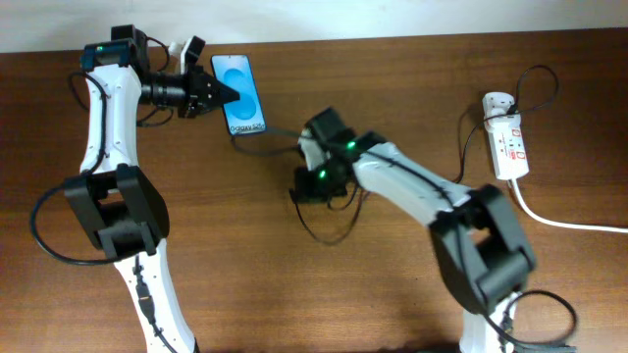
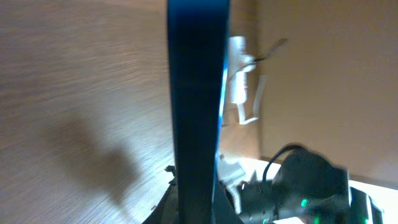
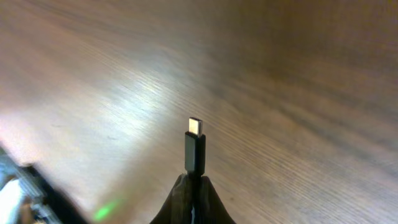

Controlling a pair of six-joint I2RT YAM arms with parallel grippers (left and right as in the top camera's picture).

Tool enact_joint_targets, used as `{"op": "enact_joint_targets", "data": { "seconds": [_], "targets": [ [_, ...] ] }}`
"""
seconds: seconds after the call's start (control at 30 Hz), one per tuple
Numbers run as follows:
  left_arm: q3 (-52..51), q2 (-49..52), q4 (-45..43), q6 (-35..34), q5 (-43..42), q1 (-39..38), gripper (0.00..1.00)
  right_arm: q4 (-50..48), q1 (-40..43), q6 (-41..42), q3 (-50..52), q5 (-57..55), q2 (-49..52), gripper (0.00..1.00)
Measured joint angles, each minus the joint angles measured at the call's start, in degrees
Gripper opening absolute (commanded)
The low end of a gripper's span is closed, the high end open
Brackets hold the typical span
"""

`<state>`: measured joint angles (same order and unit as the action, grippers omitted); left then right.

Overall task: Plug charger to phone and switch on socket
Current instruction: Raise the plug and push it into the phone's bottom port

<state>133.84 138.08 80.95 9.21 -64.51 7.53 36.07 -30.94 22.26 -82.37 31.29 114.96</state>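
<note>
The phone [image 1: 245, 86], blue screen lit, is at the back left of the table. My left gripper [image 1: 224, 95] is shut on its left edge. In the left wrist view the phone [image 2: 196, 93] shows edge-on as a dark upright bar between my fingers [image 2: 196, 208]. My right gripper [image 1: 306, 192] is at mid-table, right of the phone and apart from it, shut on the charger's connector tip [image 3: 194, 149], which sticks up from the fingers [image 3: 193, 190]. The black cable [image 1: 329, 235] loops on the table. The white socket strip [image 1: 510, 149] lies at the far right with the white adapter [image 1: 497, 102] plugged in.
The strip's thick white cord [image 1: 569, 224] runs off the right edge. A stretch of black cable [image 1: 265, 135] lies just below the phone. The wall edge runs along the back of the wooden table [image 1: 392, 294]. The strip also shows far off in the left wrist view [image 2: 238, 87].
</note>
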Motion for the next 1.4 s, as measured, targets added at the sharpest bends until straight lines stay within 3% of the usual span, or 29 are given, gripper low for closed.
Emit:
{"op": "enact_joint_targets", "data": {
  "seconds": [0.13,0.27,0.6,1.4],
  "targets": [
    [0.00,0.00,0.02,1.90,-13.92,0.00,0.00,-8.74,4.66,0.09,-1.42,9.09,-10.99,0.04],
    [0.00,0.00,0.20,1.95,-20.68,0.00,0.00,-14.93,3.67,4.15,-2.05,11.89,-13.60,0.04],
    [0.00,0.00,2.10,1.97,-22.18,-1.88,0.00,-11.89,-0.44,9.11,-2.08,1.95,-13.44,0.04],
    [0.00,0.00,1.99,3.28,-22.29,-2.05,0.00,-15.52,1.11,8.98,-2.08,1.95,-13.44,0.04]
  ]
}}
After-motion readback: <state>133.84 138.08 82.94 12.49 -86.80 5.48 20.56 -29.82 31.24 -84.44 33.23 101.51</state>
